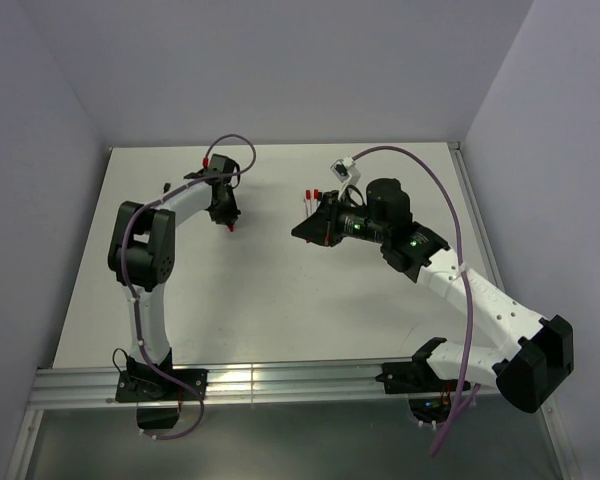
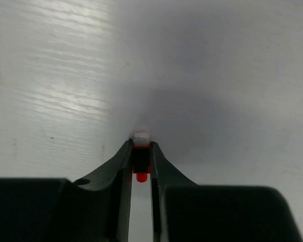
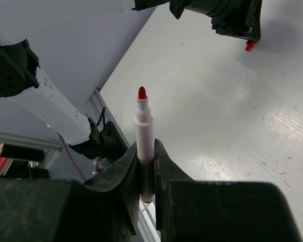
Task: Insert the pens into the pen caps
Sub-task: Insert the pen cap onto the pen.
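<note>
**Red cap and uncapped pen, each held in one gripper**

Left wrist view. The left gripper is seen closed on a pen cap. Its two matte black fingers curve inward and taper to thin tips, and the tips are pressed against opposite sides of the cap. The cap is a short piece of glossy red plastic, and a small white end shows just past the fingertips. Beyond the tips lies the table, a white surface marked with fine streaked grain and soft glare.

Right wrist view. The right gripper is closed on a pen, with the lower barrel clamped between black, wedge-shaped fingers. The barrel is a smooth white cylinder. It steps down to a narrower collar and ends in a rounded red nib, which stands uncapped well beyond the fingertips. Far past the nib, up and to the right of the fingertips, the left gripper is seen with the red cap projecting from its tip.

Top view. Just beyond the right fingers, two small red-ended pieces lie on the table. They are too small for pens to be told from caps.
</note>
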### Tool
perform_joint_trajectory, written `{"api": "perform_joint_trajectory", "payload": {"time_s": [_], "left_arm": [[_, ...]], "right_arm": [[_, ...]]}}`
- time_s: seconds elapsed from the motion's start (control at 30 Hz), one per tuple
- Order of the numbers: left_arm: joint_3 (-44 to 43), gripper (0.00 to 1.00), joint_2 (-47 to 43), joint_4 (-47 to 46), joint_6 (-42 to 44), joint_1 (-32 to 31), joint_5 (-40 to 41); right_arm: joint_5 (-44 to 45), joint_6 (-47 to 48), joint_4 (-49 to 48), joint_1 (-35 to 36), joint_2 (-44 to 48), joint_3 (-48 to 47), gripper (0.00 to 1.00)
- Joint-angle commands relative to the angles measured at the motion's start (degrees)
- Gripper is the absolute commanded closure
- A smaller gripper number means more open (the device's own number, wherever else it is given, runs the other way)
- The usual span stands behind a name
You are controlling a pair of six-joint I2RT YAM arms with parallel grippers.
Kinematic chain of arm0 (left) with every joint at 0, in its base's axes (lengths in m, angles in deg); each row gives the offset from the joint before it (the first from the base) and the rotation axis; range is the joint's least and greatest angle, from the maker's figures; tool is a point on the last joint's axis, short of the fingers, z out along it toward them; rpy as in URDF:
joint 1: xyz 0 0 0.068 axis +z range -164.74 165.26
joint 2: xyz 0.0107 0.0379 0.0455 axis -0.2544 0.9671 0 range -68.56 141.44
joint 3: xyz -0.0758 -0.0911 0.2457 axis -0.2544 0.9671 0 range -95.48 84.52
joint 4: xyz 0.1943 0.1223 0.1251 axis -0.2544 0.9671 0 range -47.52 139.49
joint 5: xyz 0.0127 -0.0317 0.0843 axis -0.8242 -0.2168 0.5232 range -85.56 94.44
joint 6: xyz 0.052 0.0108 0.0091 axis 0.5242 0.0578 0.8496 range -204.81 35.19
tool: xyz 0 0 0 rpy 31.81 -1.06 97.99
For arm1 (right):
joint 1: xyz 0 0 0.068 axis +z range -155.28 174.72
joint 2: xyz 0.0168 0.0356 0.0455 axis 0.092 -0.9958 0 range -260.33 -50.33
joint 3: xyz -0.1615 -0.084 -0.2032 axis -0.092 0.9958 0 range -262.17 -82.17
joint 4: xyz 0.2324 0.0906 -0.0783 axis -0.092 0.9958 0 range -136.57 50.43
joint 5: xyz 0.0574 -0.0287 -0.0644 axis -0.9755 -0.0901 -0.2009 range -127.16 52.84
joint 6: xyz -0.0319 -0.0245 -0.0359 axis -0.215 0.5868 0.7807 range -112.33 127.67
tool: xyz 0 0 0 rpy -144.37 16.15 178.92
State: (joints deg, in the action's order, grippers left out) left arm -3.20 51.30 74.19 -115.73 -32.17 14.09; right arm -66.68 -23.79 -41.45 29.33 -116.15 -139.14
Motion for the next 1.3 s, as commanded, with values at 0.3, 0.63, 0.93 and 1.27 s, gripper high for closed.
{"api": "perform_joint_trajectory", "payload": {"time_s": [0.3, 0.63, 0.93, 1.27], "left_arm": [[13.01, 1.00, -25.34, -35.50, -16.26, -0.32, -37.58], [19.25, 1.00, -33.10, -60.77, -30.94, -0.24, -47.43], [24.53, 1.00, -36.97, -81.88, -38.94, -0.24, -49.55], [22.60, 1.00, -37.94, -84.44, -40.54, -0.76, -52.45]], "right_arm": [[-10.20, -4.65, -13.81, -0.25, -3.34, 2.47, 1.00], [-9.77, -5.63, -18.14, 0.81, -5.10, -1.99, 1.00], [-8.80, -5.71, -15.59, 0.72, -8.26, -9.11, 1.00], [-8.63, -5.10, -13.65, 0.72, -10.91, -13.25, 1.00]]}}
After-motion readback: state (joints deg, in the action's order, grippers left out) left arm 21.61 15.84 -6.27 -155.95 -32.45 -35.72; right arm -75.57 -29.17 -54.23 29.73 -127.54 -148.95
